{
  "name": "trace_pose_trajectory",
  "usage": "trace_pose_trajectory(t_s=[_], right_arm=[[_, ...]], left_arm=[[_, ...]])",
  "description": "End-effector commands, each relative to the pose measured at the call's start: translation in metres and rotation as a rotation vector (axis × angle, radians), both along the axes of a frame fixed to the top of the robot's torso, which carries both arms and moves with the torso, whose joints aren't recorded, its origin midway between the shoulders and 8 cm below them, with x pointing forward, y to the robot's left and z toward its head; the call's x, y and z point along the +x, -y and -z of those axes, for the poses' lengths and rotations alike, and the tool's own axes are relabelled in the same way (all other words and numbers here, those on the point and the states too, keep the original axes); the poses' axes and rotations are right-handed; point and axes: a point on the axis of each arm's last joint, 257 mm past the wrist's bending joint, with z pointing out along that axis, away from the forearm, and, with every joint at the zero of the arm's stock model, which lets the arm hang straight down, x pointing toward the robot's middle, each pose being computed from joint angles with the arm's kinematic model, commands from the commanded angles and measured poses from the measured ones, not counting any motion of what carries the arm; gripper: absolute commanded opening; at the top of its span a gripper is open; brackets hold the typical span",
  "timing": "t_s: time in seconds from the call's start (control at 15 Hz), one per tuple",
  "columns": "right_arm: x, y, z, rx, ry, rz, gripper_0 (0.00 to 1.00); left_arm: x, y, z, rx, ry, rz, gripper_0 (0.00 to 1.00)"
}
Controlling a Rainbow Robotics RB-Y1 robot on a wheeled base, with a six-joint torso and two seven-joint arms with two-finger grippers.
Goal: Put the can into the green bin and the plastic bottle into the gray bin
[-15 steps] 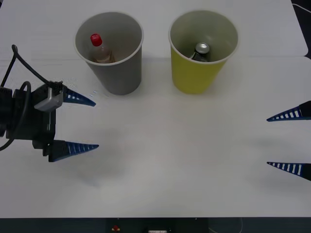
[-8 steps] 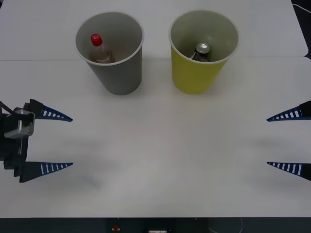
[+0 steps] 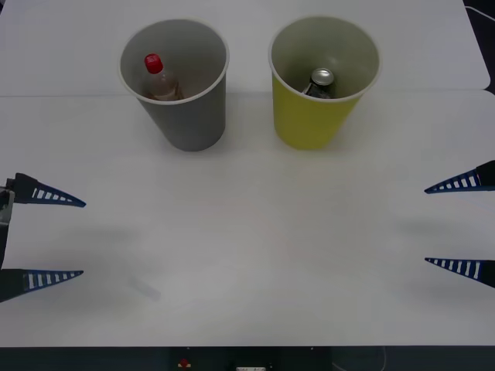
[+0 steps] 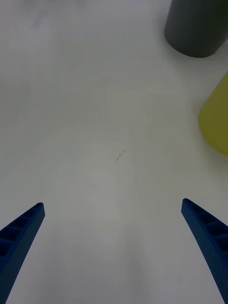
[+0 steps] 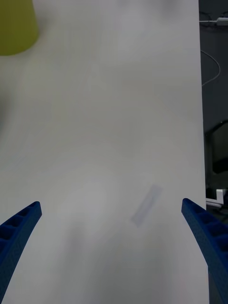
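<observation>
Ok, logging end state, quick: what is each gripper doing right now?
Left gripper: open, holding nothing, at the table's left edge.
Right gripper: open, holding nothing, at the right edge.

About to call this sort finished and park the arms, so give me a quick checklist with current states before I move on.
1. The can is inside the green bin: ok.
2. The plastic bottle is inside the gray bin, red cap up: ok.
3. Both bins are upright on the table and stand apart from each other: ok.
4. The left claw is open, holds nothing, and sits at the table's left edge away from the bins: ok.
5. The right claw is open, holds nothing, and sits at the right edge: ok.
6. Whether the can stands upright or leans inside its bin: cannot tell.
</observation>
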Motion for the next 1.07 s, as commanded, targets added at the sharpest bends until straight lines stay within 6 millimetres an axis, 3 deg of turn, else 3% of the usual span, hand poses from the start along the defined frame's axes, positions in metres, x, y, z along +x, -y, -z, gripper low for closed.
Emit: trace_pose_trajectory(t_s=[0.07,0.47,1.07], right_arm=[[0.000,0.000,0.000,0.000,0.000,0.000,1.00],[0.000,0.000,0.000,0.000,0.000,0.000,1.00],[0.000,0.000,0.000,0.000,0.000,0.000,1.00]], left_arm=[[-0.004,-0.004,-0.002,-0.028,-0.010,0.031,1.00],[-0.012,0.000,-0.011,-0.091,-0.001,0.134,1.00],[-0.005,-0.002,-0.017,-0.069,0.018,0.138,1.00]])
